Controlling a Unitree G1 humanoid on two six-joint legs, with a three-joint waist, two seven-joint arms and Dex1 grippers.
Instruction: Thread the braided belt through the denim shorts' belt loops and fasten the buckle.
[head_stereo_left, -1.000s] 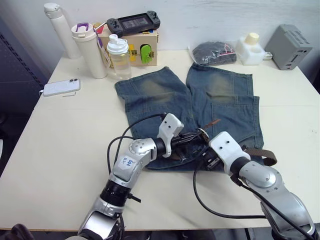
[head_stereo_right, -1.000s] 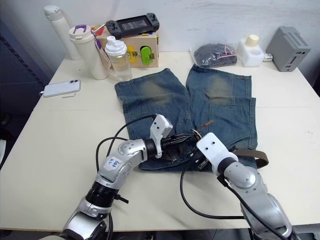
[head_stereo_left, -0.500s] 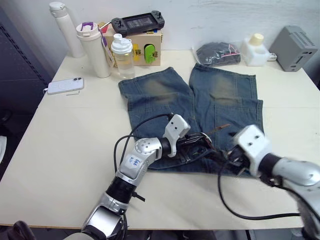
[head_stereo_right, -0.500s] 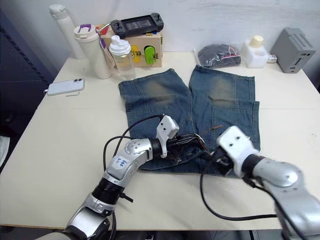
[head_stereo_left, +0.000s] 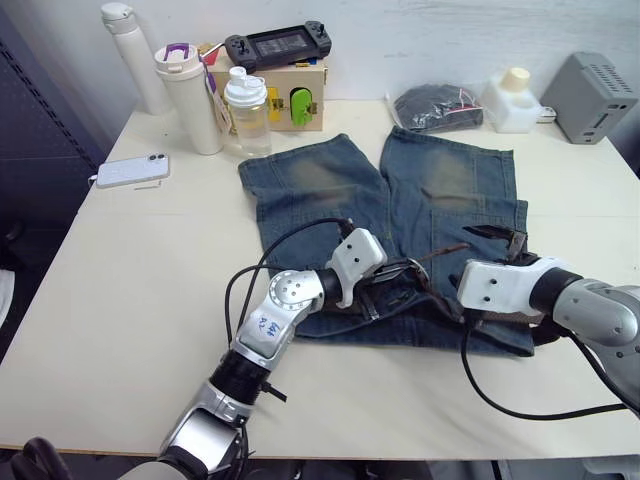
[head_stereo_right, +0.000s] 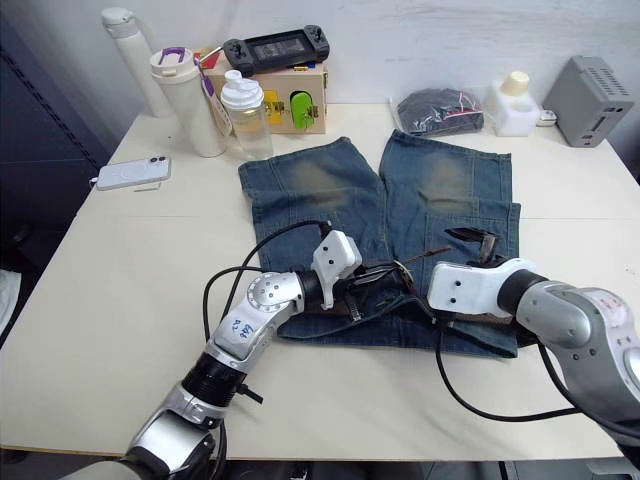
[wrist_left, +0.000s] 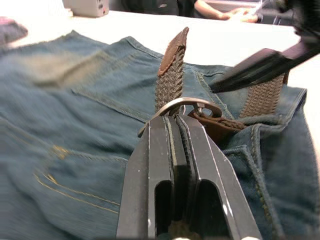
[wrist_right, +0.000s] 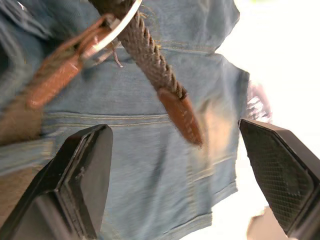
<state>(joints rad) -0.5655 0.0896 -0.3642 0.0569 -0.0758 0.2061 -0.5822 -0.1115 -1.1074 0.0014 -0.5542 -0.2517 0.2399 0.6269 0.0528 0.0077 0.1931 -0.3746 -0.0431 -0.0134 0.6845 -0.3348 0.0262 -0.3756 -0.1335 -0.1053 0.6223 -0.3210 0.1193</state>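
Table (head_stereo_left: 120, 270) w/ denim shorts (head_stereo_left: 320, 190); bottles (head_stereo_left: 245, 110), phone (head_stereo_left: 128, 170) well apart.

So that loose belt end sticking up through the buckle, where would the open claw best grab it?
Probably on the braided belt just below its tan leather tip, coming from the far side of the buckle. That end stands free above the denim shorts, and the right gripper is open near it while the left gripper holds by the buckle.
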